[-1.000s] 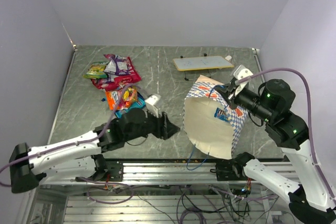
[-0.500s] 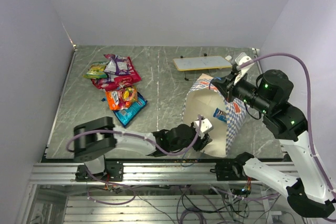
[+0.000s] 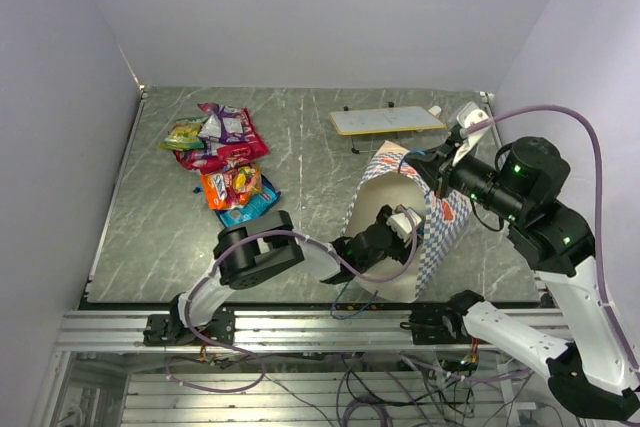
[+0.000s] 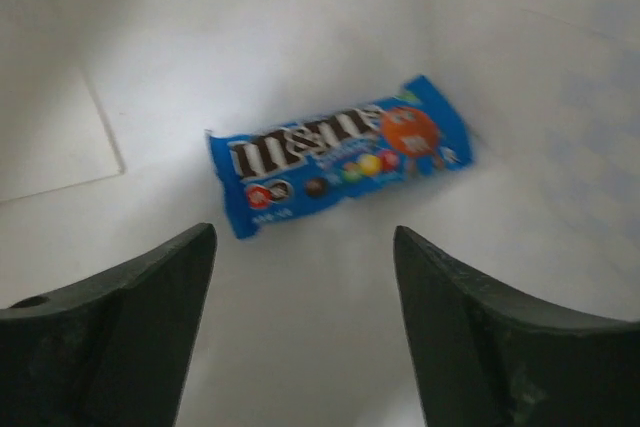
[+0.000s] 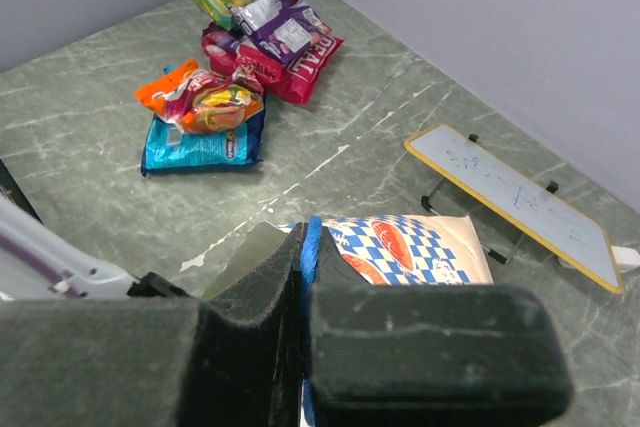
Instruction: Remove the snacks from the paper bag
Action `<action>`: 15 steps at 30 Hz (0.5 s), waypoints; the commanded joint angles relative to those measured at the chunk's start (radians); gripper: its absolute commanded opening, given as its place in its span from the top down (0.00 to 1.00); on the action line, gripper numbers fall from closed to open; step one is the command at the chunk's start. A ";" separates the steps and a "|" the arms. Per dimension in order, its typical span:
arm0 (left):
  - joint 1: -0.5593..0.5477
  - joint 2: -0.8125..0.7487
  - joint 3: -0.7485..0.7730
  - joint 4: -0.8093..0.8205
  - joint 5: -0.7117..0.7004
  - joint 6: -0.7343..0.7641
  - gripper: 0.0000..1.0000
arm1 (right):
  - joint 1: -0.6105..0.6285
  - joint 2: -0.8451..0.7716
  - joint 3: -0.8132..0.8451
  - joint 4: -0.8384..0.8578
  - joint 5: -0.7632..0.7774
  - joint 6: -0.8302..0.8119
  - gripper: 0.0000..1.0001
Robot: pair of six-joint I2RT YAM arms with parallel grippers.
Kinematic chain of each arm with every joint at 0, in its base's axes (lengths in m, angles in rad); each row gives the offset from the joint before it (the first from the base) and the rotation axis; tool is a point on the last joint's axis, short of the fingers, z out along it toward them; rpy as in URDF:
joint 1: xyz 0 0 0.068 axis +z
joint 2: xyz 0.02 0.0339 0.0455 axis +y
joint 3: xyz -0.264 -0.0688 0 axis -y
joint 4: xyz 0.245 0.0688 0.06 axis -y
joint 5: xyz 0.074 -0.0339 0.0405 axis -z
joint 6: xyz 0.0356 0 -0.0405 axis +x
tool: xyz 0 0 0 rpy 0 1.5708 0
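The left fingers point(image 4: 140, 317) are spread wide inside the paper bag point(image 3: 432, 242), with a blue M&M's packet point(image 4: 340, 152) lying just ahead on its cream lining. The right fingers point(image 5: 420, 347) are clamped on the bag's blue handle point(image 5: 313, 237). Other snack packets point(image 3: 222, 152) are heaped on the surface point(image 3: 310, 147), well apart.

A blue snack packet point(image 4: 338, 155) is lying inside the paper bag point(image 4: 520, 57), just beyond the left gripper point(image 4: 300, 247), its jaws standing apart.

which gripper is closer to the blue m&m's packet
Left. The left gripper is inside the paper bag, open just before the blue packet; the right gripper pinches the bag's blue handle.
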 commanded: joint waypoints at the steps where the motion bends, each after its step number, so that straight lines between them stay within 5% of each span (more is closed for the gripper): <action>1: 0.016 0.059 0.084 0.055 -0.115 0.036 0.11 | 0.000 -0.052 -0.005 -0.004 -0.017 -0.022 1.00; 3: 0.019 0.089 0.120 0.034 -0.134 0.041 0.03 | 0.000 -0.068 -0.016 -0.008 -0.015 -0.017 1.00; 15: 0.039 0.312 0.371 -0.158 -0.093 -0.002 0.02 | 0.000 -0.064 -0.020 -0.046 -0.077 -0.040 1.00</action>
